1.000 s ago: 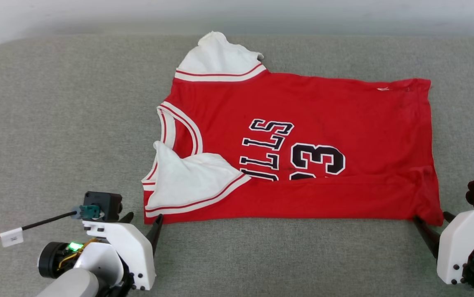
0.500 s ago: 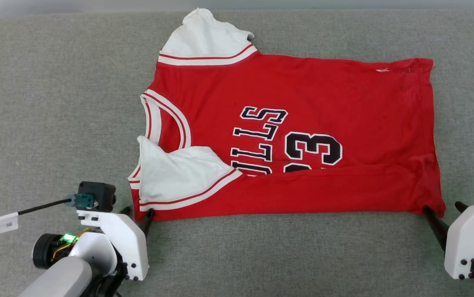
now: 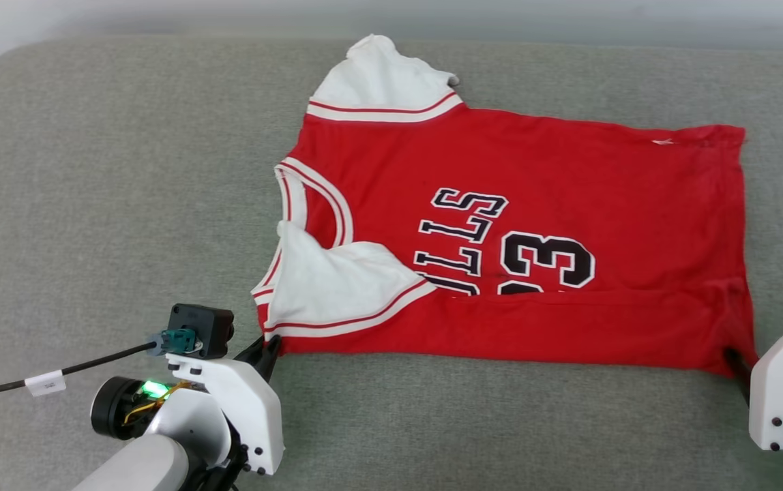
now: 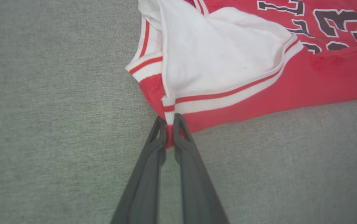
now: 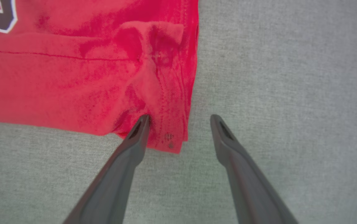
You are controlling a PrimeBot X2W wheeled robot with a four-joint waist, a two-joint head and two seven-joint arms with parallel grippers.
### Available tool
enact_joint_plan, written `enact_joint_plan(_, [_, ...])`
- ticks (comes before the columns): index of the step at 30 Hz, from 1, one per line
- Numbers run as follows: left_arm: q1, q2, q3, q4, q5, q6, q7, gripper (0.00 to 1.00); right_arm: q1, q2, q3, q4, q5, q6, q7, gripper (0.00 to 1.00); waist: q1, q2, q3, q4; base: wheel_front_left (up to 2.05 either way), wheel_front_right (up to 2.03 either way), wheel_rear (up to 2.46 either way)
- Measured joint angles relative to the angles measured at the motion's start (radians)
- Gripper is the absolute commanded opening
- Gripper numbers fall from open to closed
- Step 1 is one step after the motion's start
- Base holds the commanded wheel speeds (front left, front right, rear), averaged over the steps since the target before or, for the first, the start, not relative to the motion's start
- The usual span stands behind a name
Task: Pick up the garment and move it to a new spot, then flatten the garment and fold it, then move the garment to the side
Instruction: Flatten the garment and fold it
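Observation:
The garment (image 3: 535, 177) is a red jersey with white sleeves, spread on the grey cushion with its collar to the left. Its near side is folded over the black letters and number, and the near white sleeve (image 3: 337, 286) lies on the chest. My left gripper (image 3: 270, 344) is shut on the garment's near-left corner; the left wrist view shows the red and white edge (image 4: 168, 112) pinched between the fingertips of this gripper (image 4: 169, 119). My right gripper (image 5: 180, 118) stands open at the near-right hem corner (image 5: 169, 137), one finger on the cloth, the other on bare cushion.
The grey cushion (image 3: 91, 204) runs well past the garment on the left and along the near side. Its rounded back edge meets a pale wall (image 3: 159, 20) at the top. A black cable (image 3: 57, 372) trails left from my left wrist.
My left gripper has shut on the garment's near-left corner. The right gripper stays open at the hem corner. The whole head view shifted, so the camera moved.

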Motion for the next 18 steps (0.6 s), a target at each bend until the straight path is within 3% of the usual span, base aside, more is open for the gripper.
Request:
enact_joint_plan(12, [-0.002,0.004,0.008,-0.119,0.023,0.022,-0.027,0.00,-0.050,0.021,-0.023,0.156,-0.040,0.000,-0.024,1.00,-0.0001,0.0000,0.034,0.059,0.00,0.00,0.00])
enact_joint_plan(13, [-0.002,0.006,0.008,-0.118,0.023,0.025,-0.027,0.00,-0.053,0.021,-0.022,0.162,-0.035,-0.001,-0.023,0.68,-0.0002,0.0000,0.035,0.060,0.00,0.00,0.00])
enact_joint_plan(14, [-0.002,0.009,0.008,-0.115,0.024,0.025,-0.028,0.00,-0.055,0.020,-0.019,0.166,-0.033,-0.002,-0.023,0.27,-0.0001,0.0000,0.036,0.061,0.00,0.00,0.00])
enact_joint_plan(15, [-0.002,0.011,0.008,-0.113,0.025,0.025,-0.029,0.00,-0.056,0.019,-0.013,0.171,-0.031,-0.002,-0.023,0.00,-0.0001,0.0000,0.036,0.061,0.00,0.00,0.00])
enact_joint_plan(18, [-0.002,0.012,0.006,-0.099,0.023,0.021,-0.029,0.00,-0.061,0.016,0.009,0.183,-0.021,-0.002,-0.023,0.00,-0.0001,0.0000,0.031,0.059,0.00,0.00,0.00])
